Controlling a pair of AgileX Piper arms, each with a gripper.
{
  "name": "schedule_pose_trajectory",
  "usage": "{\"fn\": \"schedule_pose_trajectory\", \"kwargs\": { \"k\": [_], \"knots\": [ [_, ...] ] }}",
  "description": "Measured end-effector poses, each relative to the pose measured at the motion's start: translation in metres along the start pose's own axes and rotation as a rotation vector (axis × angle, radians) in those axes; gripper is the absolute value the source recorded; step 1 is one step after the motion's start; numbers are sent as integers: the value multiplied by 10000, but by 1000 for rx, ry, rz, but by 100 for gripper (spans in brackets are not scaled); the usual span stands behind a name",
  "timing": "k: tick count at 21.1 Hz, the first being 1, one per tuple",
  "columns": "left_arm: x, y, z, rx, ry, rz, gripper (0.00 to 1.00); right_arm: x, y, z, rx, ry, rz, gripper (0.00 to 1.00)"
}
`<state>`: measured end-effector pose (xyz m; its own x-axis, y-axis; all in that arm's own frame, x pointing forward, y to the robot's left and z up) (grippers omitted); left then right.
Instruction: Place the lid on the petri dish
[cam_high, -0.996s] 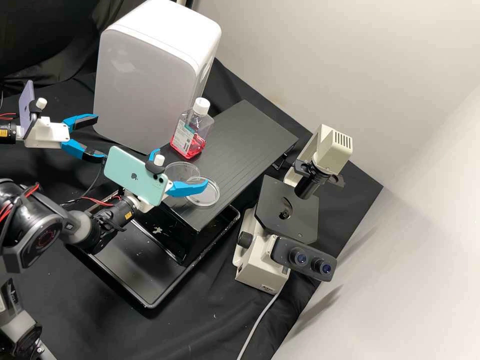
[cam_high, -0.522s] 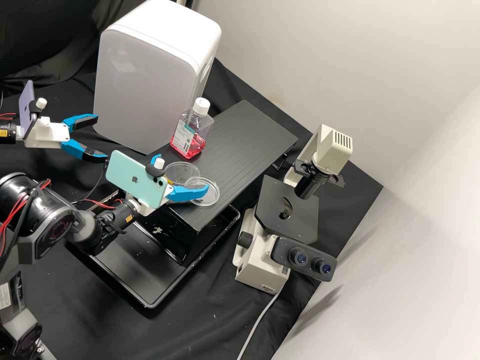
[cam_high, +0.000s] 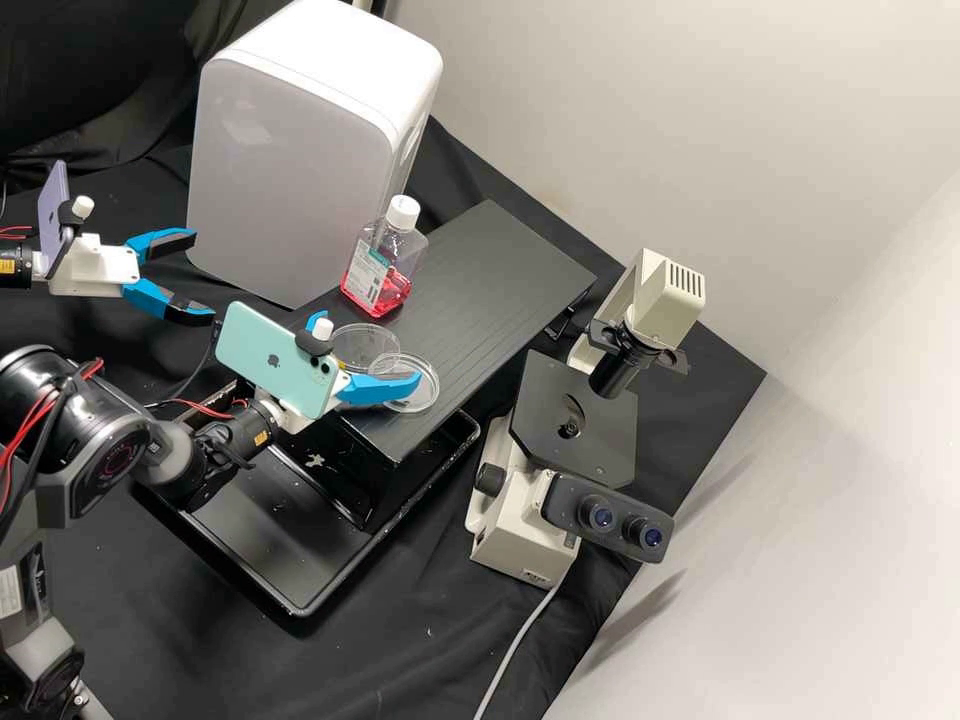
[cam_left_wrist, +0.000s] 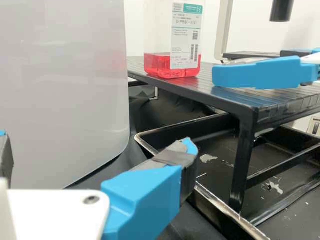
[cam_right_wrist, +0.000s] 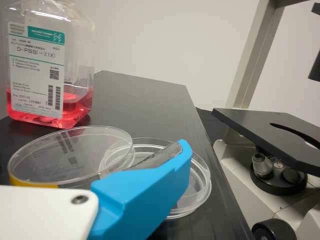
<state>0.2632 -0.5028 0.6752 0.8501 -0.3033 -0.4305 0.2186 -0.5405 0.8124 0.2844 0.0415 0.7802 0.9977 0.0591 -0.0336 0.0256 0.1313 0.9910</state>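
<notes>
A clear petri dish (cam_high: 426, 386) (cam_right_wrist: 198, 183) sits near the front corner of the black raised platform (cam_high: 490, 280). Its clear lid (cam_high: 360, 343) (cam_right_wrist: 70, 155) hangs tilted, one edge overlapping the dish's rim. My right gripper (cam_high: 370, 352) is shut on the lid, with one blue finger (cam_right_wrist: 145, 190) lying over the dish; the other finger is hidden. In the left wrist view that finger (cam_left_wrist: 265, 72) shows just above the platform edge. My left gripper (cam_high: 195, 272) (cam_left_wrist: 95, 142) stands open and empty to the left, beside the white box.
A flask of red liquid (cam_high: 380, 265) (cam_right_wrist: 47, 65) stands on the platform behind the lid. A big white box (cam_high: 310, 140) sits at the back left. A microscope (cam_high: 590, 420) is to the right. A black tray (cam_high: 280, 560) lies under the platform.
My right gripper has sunk a little, mostly in the first half second, and has shut on the lid. The left arm has not moved.
</notes>
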Motion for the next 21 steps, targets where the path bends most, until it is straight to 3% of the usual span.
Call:
{"fn": "schedule_pose_trajectory", "kwargs": {
  "k": [21],
  "knots": [
    [2, -9, 33, 1, -11, -3, 100, 4, 44, 54, -2, -9, 10, 0]
  ]
}}
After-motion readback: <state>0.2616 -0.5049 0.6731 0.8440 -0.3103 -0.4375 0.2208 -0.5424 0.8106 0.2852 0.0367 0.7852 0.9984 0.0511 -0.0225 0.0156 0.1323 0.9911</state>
